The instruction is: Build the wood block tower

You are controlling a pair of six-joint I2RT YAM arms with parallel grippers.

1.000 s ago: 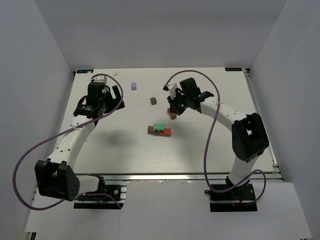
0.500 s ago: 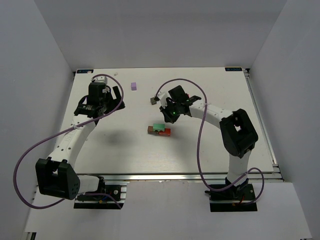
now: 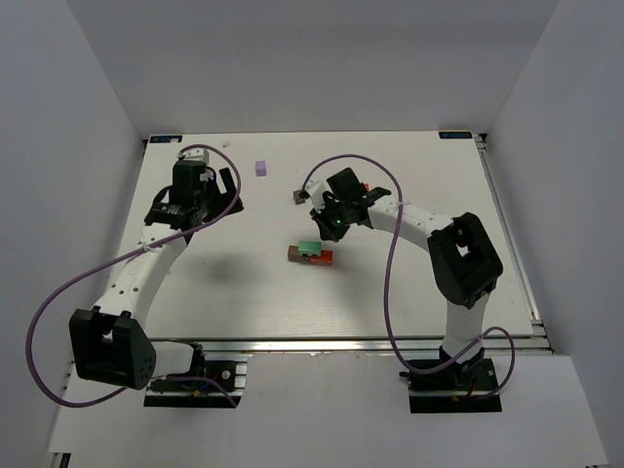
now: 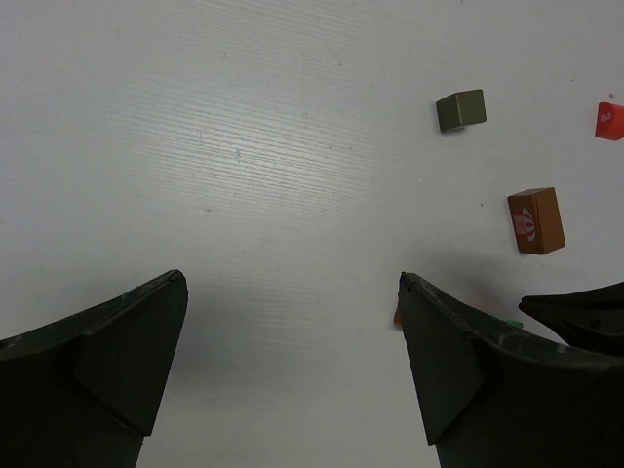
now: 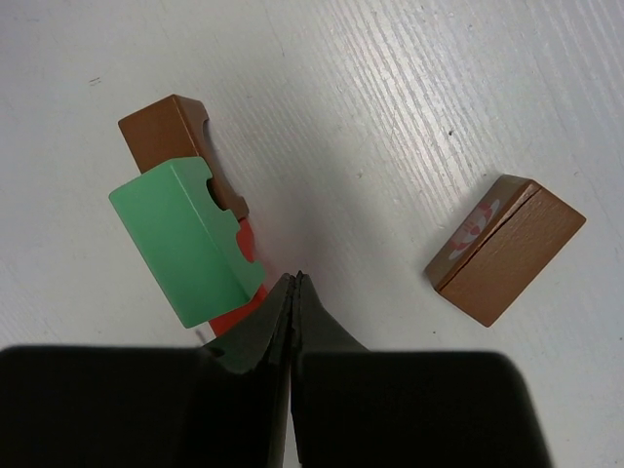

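Note:
The tower (image 3: 311, 254) in the middle of the table is a brown bar (image 5: 180, 136) and a red bar (image 5: 248, 239) with a green block (image 5: 185, 244) on top. My right gripper (image 5: 295, 279) is shut and empty, with its tips just right of the green block. In the top view the right gripper (image 3: 330, 224) hangs just behind the tower. A loose brown block (image 5: 502, 249) with a printed face lies to its right. A lilac cube (image 3: 260, 168) and a dark grey cube (image 3: 296, 197) lie farther back. My left gripper (image 3: 230, 195) stands open over bare table at the left.
In the left wrist view, the left gripper (image 4: 292, 278) frames bare table. The dark grey cube (image 4: 460, 110), the brown block (image 4: 535, 220) and a small red piece (image 4: 609, 120) lie beyond its right finger. White walls enclose the table on three sides.
My right gripper, shut throughout, swung left from over the loose brown block to just behind the tower, then held still. The left arm has not moved.

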